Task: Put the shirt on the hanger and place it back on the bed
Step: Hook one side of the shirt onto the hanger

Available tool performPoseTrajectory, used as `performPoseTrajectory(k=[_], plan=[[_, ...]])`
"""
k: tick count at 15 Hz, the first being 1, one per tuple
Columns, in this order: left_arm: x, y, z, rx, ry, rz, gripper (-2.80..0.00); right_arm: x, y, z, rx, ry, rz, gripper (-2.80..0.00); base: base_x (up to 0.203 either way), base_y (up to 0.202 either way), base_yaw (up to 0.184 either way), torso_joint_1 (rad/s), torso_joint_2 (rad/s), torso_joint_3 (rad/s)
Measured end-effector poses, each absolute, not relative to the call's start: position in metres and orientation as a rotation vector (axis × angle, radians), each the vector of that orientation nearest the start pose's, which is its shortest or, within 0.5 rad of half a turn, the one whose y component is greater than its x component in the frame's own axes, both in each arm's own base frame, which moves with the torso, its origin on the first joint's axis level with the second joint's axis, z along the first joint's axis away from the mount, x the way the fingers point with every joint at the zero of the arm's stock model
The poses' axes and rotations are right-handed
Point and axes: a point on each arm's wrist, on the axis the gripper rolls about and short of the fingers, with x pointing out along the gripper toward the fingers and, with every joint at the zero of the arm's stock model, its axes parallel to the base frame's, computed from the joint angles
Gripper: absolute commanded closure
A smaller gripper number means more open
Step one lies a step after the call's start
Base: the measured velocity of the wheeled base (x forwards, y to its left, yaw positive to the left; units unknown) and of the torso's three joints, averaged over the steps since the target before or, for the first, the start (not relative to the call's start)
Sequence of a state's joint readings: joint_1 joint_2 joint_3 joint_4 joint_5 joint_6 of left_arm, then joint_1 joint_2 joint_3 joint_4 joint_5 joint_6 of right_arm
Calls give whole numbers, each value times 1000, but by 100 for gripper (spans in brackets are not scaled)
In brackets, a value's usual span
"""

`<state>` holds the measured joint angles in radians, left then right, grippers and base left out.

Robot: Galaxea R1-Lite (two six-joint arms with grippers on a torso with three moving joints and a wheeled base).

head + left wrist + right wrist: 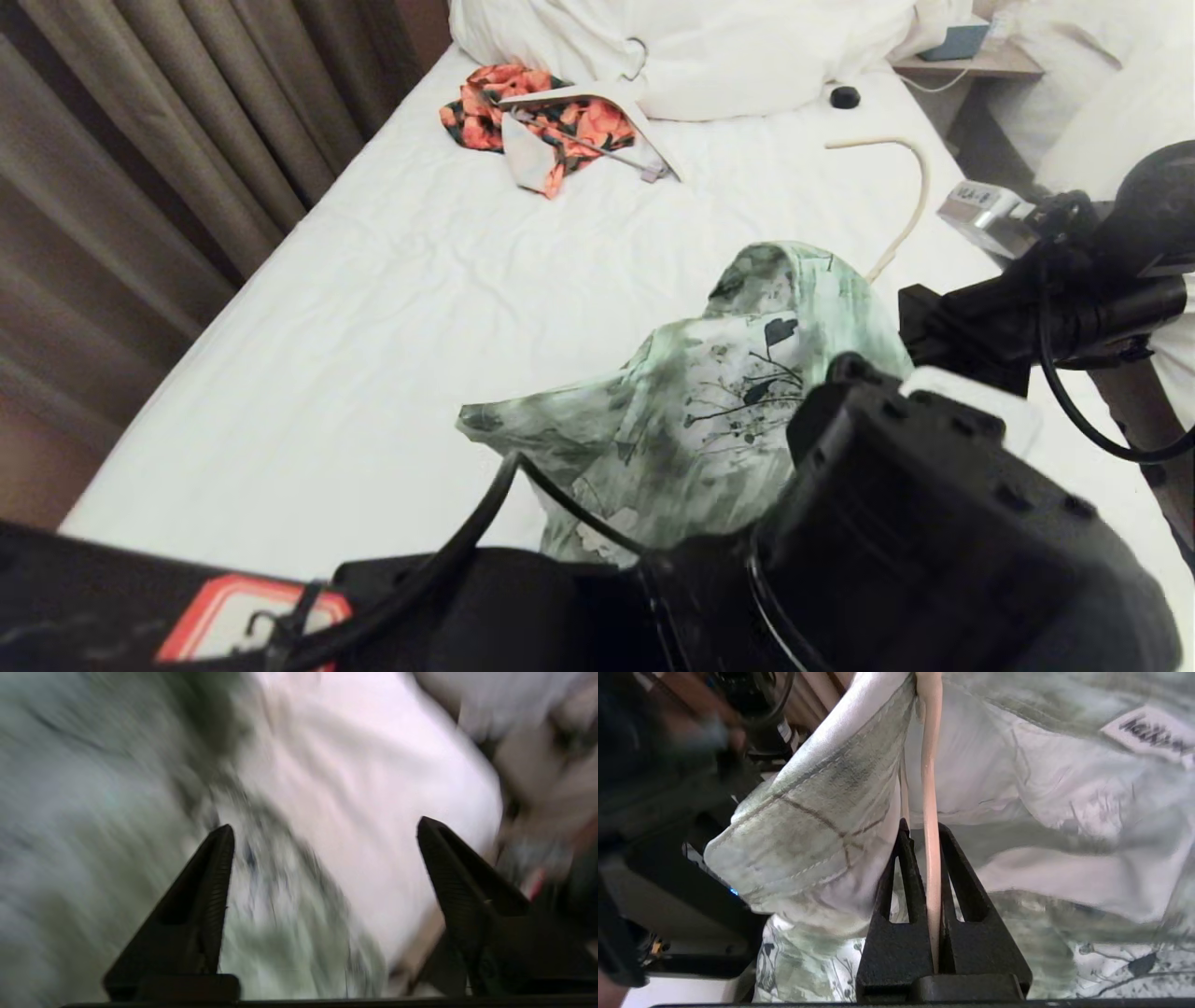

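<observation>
I judge the task a little past halfway: the shirt (709,401) is draped over the hanger (910,201) and both are held up off the bed (373,327), near the right edge, with the cream hook curving out past the top of the fabric toward the far side. The right gripper (920,828) is clamped tight on the hanger's thin cream wire, which runs straight between its fingers with the collar and neck label bunched around it. The left gripper (324,830) stands wide apart with nothing between its fingers; under it I see blurred green print and white sheet, so I read it as clear of the cloth. Left to do, by my estimate: check that both shoulders sit on the wire, then lay shirt and hanger flat on the sheet and let go. Hard to make out: in the head view the left arm's housing fills the near foreground and covers the shirt's lower half, so I cannot tell whether the hem touches the sheet. The hanger's triangle is hidden by the fabric and the arms; whether the second shoulder is seated I cannot tell. The left wrist view is smeared. At the far end lie an orange floral garment (537,117) with a white hanger (616,103), near the pillows (700,47).
</observation>
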<state>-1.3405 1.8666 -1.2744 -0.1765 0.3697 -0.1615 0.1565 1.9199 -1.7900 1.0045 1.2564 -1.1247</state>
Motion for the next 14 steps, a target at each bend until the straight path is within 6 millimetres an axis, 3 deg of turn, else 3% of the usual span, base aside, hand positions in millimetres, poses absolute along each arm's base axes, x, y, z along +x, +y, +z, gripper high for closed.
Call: performPoseTrajectory(k=[5,6,10,14], plan=[[81,-335,202,226,389,-904,-280,308,64,266,-250,185,1558,0,0,0,0,0,0,0],[80,-328,200,235,392,-885,0,306,63,267,-253,181,1556,0,0,0,0,0,0,0],[69,-289,199,267,392,-852,0,302,68,272,-264,175,1565,0,0,0,0,0,0,0],[65,-218,219,226,324,-800,0,289,76,283,-302,161,1581,0,0,0,0,0,0,0]])
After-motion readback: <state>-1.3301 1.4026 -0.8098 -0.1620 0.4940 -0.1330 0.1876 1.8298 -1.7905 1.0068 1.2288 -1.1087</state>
